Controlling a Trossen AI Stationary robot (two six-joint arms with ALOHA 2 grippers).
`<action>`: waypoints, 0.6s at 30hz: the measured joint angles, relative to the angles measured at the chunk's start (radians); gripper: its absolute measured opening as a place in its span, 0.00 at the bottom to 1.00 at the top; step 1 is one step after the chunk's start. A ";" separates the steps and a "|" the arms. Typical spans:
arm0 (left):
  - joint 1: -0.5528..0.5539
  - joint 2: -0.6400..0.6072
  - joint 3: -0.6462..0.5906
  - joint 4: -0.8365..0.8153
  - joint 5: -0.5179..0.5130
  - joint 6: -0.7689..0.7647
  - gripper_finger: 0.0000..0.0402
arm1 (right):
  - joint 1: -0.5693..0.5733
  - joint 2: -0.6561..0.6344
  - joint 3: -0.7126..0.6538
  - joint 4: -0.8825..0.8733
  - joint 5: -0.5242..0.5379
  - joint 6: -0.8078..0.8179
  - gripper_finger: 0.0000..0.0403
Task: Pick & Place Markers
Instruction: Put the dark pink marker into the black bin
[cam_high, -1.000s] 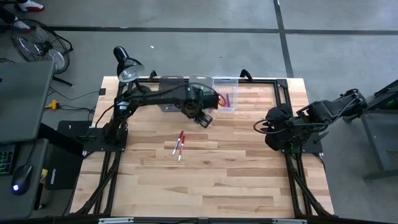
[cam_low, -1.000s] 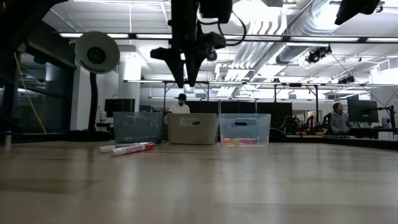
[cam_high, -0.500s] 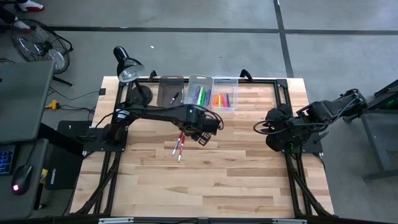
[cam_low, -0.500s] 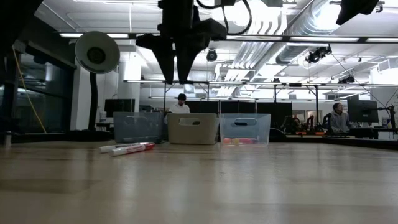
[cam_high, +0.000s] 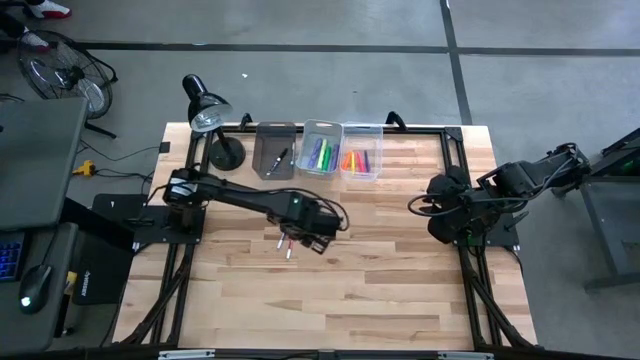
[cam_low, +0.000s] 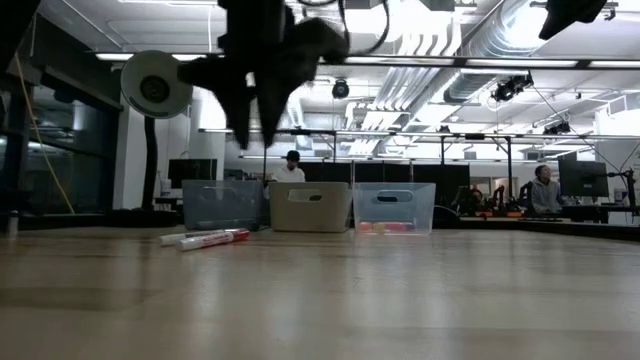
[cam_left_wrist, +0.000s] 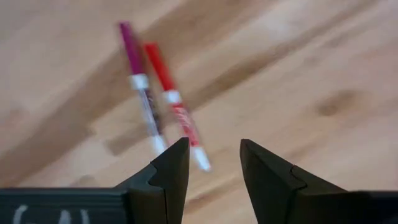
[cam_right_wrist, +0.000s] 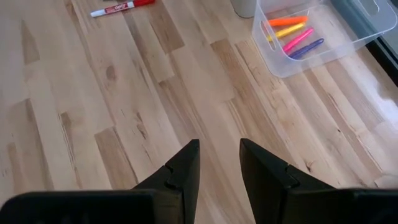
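The wooden table (cam_high: 350, 280) is filling most of what I am looking at from above, with a black frame running round it. The left arm (cam_high: 235, 194) is reaching from about nine o'clock toward the middle, and the right arm (cam_high: 480, 195) is sitting folded at three o'clock. A desk lamp (cam_high: 205, 110) is standing at the eleven o'clock corner.

Three small bins are lining the twelve o'clock edge, side by side. The dark bin (cam_high: 274, 150) is holding a black-and-white marker (cam_high: 280, 158). The middle bin (cam_high: 321, 149) is showing green markers (cam_high: 322, 155). The clear bin (cam_right_wrist: 314, 31) is holding orange, yellow, pink and purple ones (cam_right_wrist: 292, 34).

The left gripper (cam_left_wrist: 211, 163) is hanging above the table centre with its jaws parted and nothing between them. Right under it two markers are lying flat on the wood, side by side and nearly touching: a purple marker (cam_left_wrist: 142, 84) and a red marker (cam_left_wrist: 174, 102), each with a coloured cap, a white printed barrel and a white tail.

The right gripper (cam_right_wrist: 217, 163) is hovering over bare boards, jaws parted and holding nothing.
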 joint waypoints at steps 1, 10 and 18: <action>-0.001 -0.008 -0.014 0.036 0.004 -0.013 0.36 | 0.000 0.000 0.000 0.000 0.002 -0.004 0.26; 0.003 -0.139 -0.254 0.155 0.006 -0.087 0.36 | 0.000 0.000 0.000 0.000 0.049 -0.025 0.26; 0.030 -0.207 -0.466 0.315 0.058 -0.132 0.36 | 0.000 0.001 0.000 0.025 0.051 -0.019 0.26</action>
